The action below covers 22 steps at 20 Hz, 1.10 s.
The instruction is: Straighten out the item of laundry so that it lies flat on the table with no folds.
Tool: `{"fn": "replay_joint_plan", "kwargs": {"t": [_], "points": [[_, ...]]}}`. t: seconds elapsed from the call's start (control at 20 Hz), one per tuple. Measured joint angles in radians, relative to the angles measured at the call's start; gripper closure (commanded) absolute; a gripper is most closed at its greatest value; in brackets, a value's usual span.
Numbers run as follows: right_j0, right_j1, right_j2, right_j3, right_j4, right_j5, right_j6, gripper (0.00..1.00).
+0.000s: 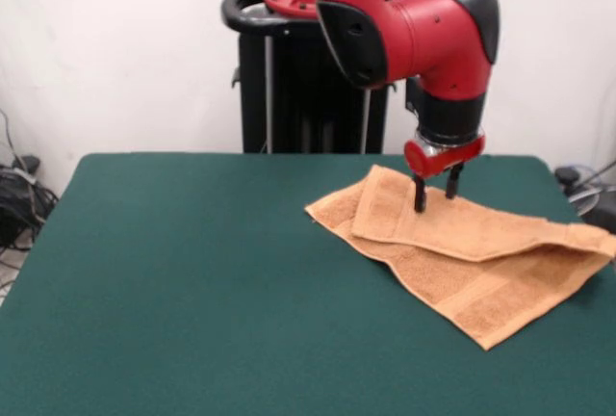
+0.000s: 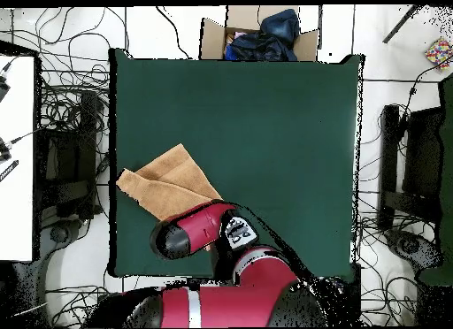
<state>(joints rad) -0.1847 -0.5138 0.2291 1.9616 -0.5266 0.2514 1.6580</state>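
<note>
The towel (image 1: 462,252) lies folded over itself on the table (image 1: 192,281), at the right side in the front view, one end reaching the right edge. Bare green stretches wide to its left. The claw (image 1: 435,191) stands fully open, its tips just above the folded upper layer near the far corner.

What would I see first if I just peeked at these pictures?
First, the big red and black arm, whose gripper comes down with its two black fingers apart, right at a folded orange-tan towel. The towel lies doubled over near one edge of the dark green table. From above, the arm hides part of the towel.
</note>
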Motion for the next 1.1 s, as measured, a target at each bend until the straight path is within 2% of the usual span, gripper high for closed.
{"fn": "replay_joint_plan", "kwargs": {"t": [0.2,0.4,1.1], "points": [[0.051,-0.004,-0.064,0.011,0.086,-0.002,0.024,0.0],[0.082,-0.005,-0.1,0.012,0.133,-0.003,0.034,0.0],[0.11,0.036,-0.155,0.012,0.16,-0.092,0.034,0.0]]}}
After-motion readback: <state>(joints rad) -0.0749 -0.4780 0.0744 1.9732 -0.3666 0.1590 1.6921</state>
